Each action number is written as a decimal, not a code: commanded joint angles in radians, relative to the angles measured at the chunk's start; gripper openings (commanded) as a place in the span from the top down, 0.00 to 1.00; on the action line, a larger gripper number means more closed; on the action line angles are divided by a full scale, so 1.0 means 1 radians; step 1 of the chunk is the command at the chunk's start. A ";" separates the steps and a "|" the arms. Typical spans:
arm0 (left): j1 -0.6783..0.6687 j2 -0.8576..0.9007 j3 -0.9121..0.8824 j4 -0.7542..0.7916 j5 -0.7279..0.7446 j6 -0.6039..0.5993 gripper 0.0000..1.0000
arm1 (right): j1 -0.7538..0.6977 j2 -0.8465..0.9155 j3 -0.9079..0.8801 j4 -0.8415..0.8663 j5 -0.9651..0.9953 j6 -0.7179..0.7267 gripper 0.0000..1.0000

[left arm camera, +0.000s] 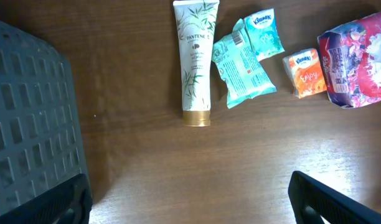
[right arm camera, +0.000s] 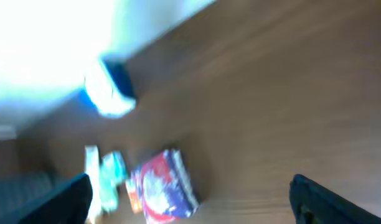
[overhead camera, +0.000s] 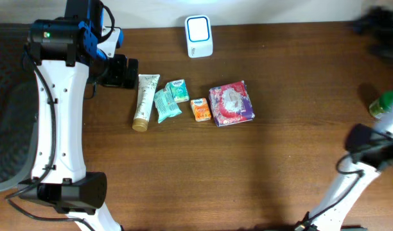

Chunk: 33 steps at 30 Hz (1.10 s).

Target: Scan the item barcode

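Overhead: the table is seen from straight above.
Left wrist: the packets are seen closely, facing steeply down.
Right wrist: the table is seen obliquely, farther off, blurred.
Shared: the packets are shown in all.

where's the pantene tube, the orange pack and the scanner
pantene tube (left arm camera: 195,59), left wrist view, middle of its body
orange pack (left arm camera: 307,73), left wrist view, centre of its face
scanner (overhead camera: 199,33), overhead view, its top face

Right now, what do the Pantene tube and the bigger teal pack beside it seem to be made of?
Pantene tube: probably soft plastic, matte white, with a flat sealed end; its cap looks shiny gold, likely plastic. Teal pack: thin plastic film, judging by wrinkles and sealed edges.
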 commanded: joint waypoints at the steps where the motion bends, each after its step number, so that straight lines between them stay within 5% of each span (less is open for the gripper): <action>1: -0.001 -0.009 -0.001 -0.001 -0.007 0.012 0.01 | 0.230 0.005 -0.187 -0.011 0.220 -0.064 0.01; 7: -0.001 -0.009 -0.001 -0.001 -0.007 0.012 0.01 | 0.495 0.005 -0.766 0.213 0.278 -0.098 0.01; 12: -0.001 -0.009 -0.001 -0.001 -0.007 0.012 0.01 | 0.418 0.005 -0.829 0.183 0.157 -0.303 0.01; 18: -0.001 -0.009 -0.001 -0.001 -0.007 0.012 0.01 | 0.316 0.005 -0.914 0.132 -0.277 -0.698 0.01; 20: -0.001 -0.009 -0.001 -0.001 -0.007 0.012 0.01 | 0.320 0.005 -0.966 0.174 -0.319 -0.696 0.00; 23: -0.001 -0.009 -0.001 -0.001 -0.007 0.012 0.01 | 0.323 0.005 -1.028 0.248 -0.322 -0.693 0.19; 29: -0.001 -0.009 -0.001 -0.001 -0.007 0.012 0.01 | 0.326 0.005 -1.182 0.491 -0.318 -0.504 0.08; 32: -0.001 -0.009 -0.001 -0.001 -0.007 0.012 0.01 | 0.333 0.005 -1.178 0.465 -0.318 -0.504 0.21; 33: -0.001 -0.009 -0.001 -0.001 -0.007 0.012 0.01 | 0.333 0.005 -1.173 0.458 -0.318 -0.503 0.43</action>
